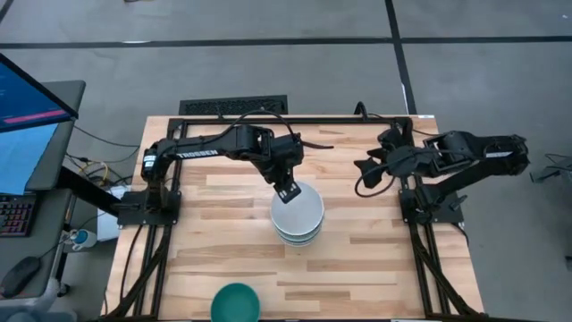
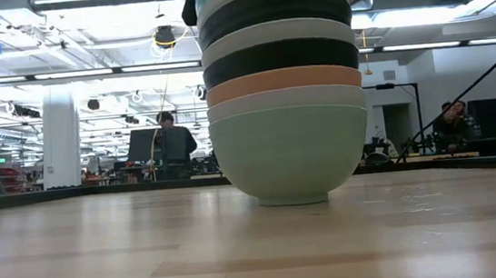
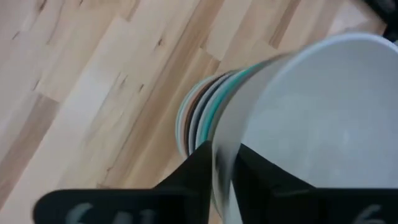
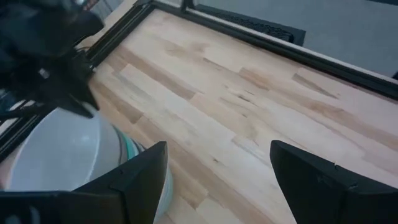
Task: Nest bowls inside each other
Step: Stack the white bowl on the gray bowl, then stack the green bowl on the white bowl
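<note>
Where the wooden table [image 1: 375, 259] is seen from above, a stack of nested bowls [image 1: 298, 217] is located near its centre, with a white bowl [image 1: 299, 207] seated on top. The stack is shown in profile in the low view: a mint green bowl [image 2: 289, 149] forms the base and rests on a small round foot, followed upward by an orange bowl [image 2: 283, 84], a black bowl [image 2: 281, 61], a white rim, a second dark bowl [image 2: 274, 13] and a turquoise edge at the upper limit of that view. All bowls are smooth, round and of similar size, so only narrow bands of each rim are exposed. The layered rims are also visible in the left wrist view beside the top white bowl [image 3: 323, 118], whose interior is plain and glossy.

The left gripper [image 1: 288, 190] is positioned over the rear-left edge of the stack. Its two dark fingers [image 3: 193, 177] are pinched on the rim of the top white bowl, one finger outside the wall and one inside.

A separate turquoise bowl [image 1: 235, 302] stands alone at the front edge of the table, well apart from the stack.

The right gripper [image 1: 365, 168] is held above the right rear part of the table, away from the stack, with its fingers [image 4: 140, 174] spread wide and nothing between them.

The table surface is made of pale wooden planks with visible grain, framed by black metal rails [image 1: 295, 119].
</note>
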Robot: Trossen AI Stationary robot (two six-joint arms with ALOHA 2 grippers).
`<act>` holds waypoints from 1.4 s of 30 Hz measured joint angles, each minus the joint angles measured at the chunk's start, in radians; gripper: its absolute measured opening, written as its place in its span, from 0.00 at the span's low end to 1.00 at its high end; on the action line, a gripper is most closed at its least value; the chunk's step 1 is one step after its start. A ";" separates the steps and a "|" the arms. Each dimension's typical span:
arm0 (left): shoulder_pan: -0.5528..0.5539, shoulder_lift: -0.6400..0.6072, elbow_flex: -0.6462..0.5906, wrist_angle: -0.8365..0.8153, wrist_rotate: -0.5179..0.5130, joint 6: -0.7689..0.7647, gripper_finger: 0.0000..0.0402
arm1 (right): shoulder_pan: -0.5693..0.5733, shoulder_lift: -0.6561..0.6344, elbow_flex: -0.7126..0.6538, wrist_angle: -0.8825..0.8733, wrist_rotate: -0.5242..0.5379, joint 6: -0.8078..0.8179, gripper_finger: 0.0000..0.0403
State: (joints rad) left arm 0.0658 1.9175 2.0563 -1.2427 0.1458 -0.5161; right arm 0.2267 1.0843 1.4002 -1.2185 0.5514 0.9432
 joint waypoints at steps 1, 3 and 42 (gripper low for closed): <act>0.000 0.000 0.000 -0.010 -0.002 0.006 0.12 | -0.010 0.000 0.000 0.000 0.000 0.000 0.76; 0.000 0.000 0.000 -0.018 -0.005 0.018 0.17 | -0.029 0.000 0.000 0.000 0.000 0.000 0.76; -0.163 -0.420 -0.534 -0.336 -0.039 0.057 0.42 | -0.215 0.000 0.000 0.000 -0.083 -0.107 0.76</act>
State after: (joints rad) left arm -0.0972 1.4978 1.5223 -1.5790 0.1071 -0.4593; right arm 0.0122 1.0843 1.4006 -1.2186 0.4686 0.8361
